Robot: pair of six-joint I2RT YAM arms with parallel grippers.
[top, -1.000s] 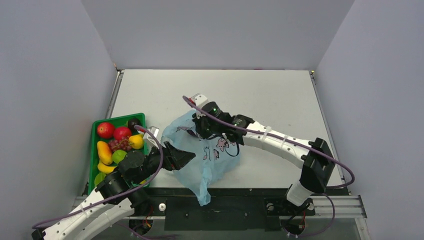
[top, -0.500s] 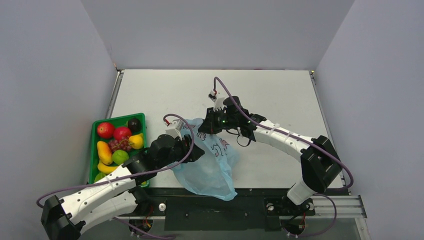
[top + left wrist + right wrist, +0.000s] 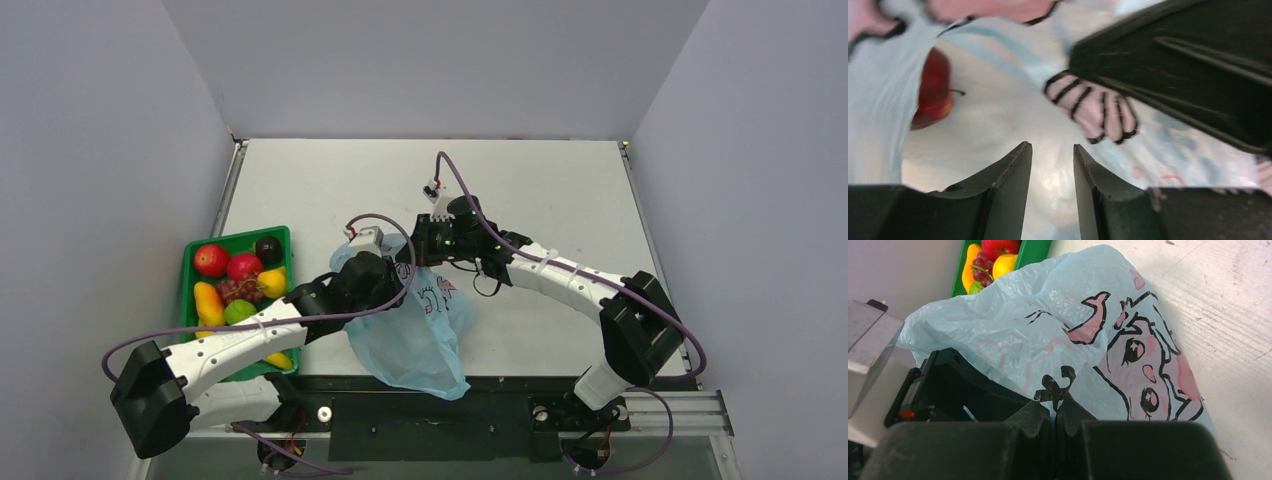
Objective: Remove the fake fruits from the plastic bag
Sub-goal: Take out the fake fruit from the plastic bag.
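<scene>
Gaping inside plastic bag (image 3: 998, 117), left hand (image 3: 1052, 146) — maroon fruit (image 3: 934, 92) ahead-left, apart.

Bag (image 3: 420, 340) mid-bench (image 3: 560, 190), near front edge. Tray (image 3: 187, 300) left of bag, fruits (image 3: 232, 290) in it. Left hand (image 3: 1052, 165) inside bag, fruit (image 3: 934, 90) ahead-left. Right hand (image 3: 1054, 412) at bag's far edge.

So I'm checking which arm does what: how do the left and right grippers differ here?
The left gripper is open and holds nothing; the right gripper is shut on the bag. The left gripper points inside the bag, toward a dark red fruit; the right gripper pinches it from outside. Both are black and meet at the bag.
</scene>
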